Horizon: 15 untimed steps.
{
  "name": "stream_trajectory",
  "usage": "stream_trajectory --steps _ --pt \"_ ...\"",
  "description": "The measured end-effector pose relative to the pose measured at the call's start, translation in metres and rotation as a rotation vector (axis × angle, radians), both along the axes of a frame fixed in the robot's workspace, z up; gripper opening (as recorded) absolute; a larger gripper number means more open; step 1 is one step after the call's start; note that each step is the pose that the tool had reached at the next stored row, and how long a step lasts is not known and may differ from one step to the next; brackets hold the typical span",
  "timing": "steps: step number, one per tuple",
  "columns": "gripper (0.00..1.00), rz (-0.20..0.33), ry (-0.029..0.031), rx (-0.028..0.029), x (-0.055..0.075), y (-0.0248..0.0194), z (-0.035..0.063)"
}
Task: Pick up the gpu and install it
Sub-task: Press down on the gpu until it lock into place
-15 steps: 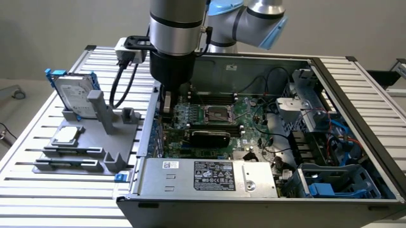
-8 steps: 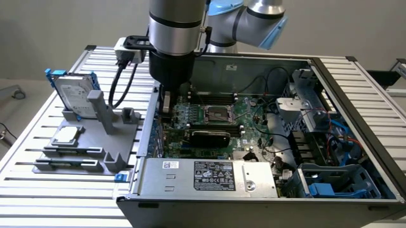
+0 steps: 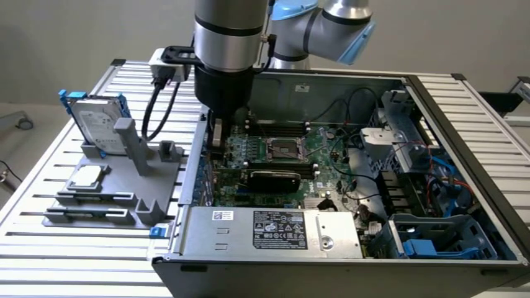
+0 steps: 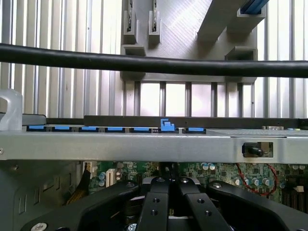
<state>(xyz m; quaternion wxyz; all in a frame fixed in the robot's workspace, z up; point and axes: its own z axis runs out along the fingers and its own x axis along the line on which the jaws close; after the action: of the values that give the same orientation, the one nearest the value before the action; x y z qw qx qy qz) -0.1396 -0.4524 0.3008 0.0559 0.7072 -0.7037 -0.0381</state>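
Robotics lab: slatted aluminium bench (image 3: 49, 248), open computer case (image 3: 463, 143), grey fixture (image 3: 108, 192).

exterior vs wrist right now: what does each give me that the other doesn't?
Exterior adds: hard drive and CPU chip on the gray fixture, CPU socket, power supply. Wrist adds: the row of blue clips along the case edge. Both: gripper down inside the case over the motherboard, fixture, slatted table.
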Motion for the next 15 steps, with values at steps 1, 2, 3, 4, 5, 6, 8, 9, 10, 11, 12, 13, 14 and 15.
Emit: stream_trajectory --steps 1,2,3,4,5,6,8,9,10,11,12,13,14,15 --pt "0.11 0.0 0.0 0.0 -0.0001 0.0003 0.0" --pt "0.11 -0.001 0.0001 0.0 -0.0002 0.0005 0.0" --pt "0.11 -0.002 0.0002 -0.0001 -0.0003 0.0007 0.0" --pt "0.11 -0.003 0.0002 -0.0001 -0.0005 0.0009 0.0" --pt "0.11 -0.003 0.0003 0.0 -0.0006 0.0011 0.0" --pt "0.11 -0.003 0.0004 -0.0002 -0.0006 0.0012 0.0" --pt "0.11 -0.003 0.0003 -0.0005 -0.0008 0.0015 0.0" --pt "0.11 -0.004 0.0004 -0.0005 -0.001 0.0017 0.0" --pt "0.11 -0.004 0.0004 -0.0005 -0.0012 0.0019 0.0" --pt "0.11 -0.005 0.0004 -0.0006 -0.0014 0.002 0.0" --pt "0.11 -0.006 0.0004 -0.0006 -0.0016 0.0022 0.0" --pt "0.11 -0.007 0.0005 -0.0007 -0.0019 0.0024 0.0" --pt "0.11 -0.008 0.0007 -0.0007 -0.0022 0.0025 0.0" --pt "0.11 -0.009 0.0007 -0.0007 -0.0024 0.0027 0.0"
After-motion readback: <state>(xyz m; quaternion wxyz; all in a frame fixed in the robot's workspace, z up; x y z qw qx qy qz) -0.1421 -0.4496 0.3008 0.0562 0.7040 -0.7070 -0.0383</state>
